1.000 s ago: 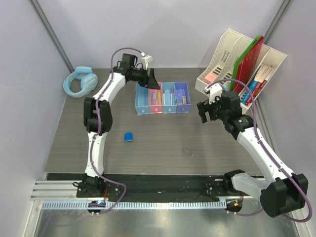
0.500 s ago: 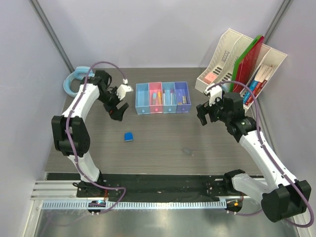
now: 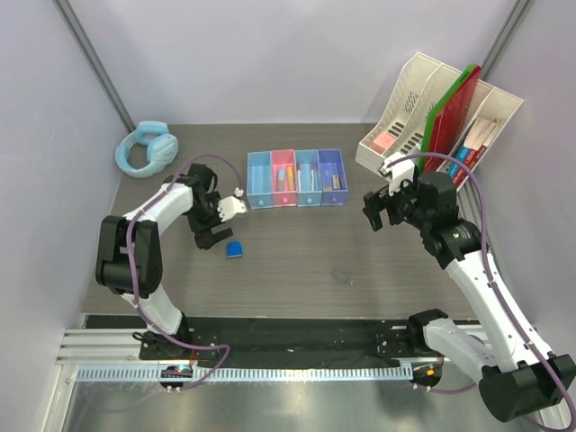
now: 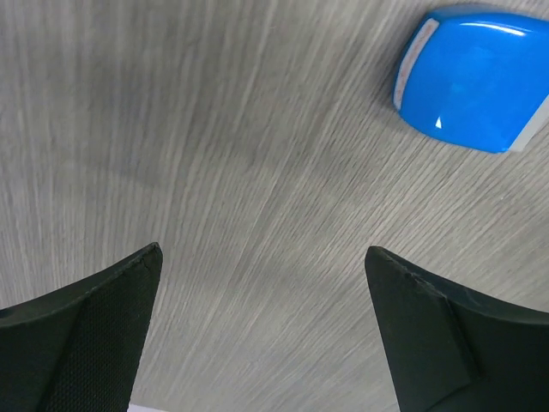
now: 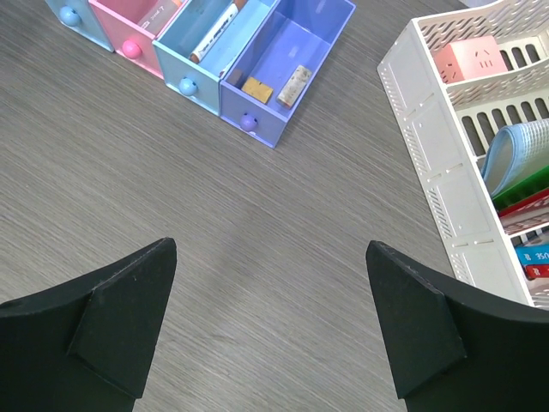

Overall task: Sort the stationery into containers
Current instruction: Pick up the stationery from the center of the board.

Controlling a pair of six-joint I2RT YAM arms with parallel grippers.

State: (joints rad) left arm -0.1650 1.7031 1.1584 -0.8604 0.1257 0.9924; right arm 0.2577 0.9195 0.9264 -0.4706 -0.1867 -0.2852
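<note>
Beside the small glossy blue block [image 3: 234,249] lying on the grey table [image 3: 306,265] before the row of translucent plastic bins [image 3: 296,178], your left gripper [image 3: 212,237] has its fingers [image 4: 86,326] spread empty, as has your right gripper [image 3: 377,211].

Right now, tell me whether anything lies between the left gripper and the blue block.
Nothing visible does. The left gripper, its jaws open, hangs just beside the blue block. In the left wrist view only wood-grain table shows between them.
</note>
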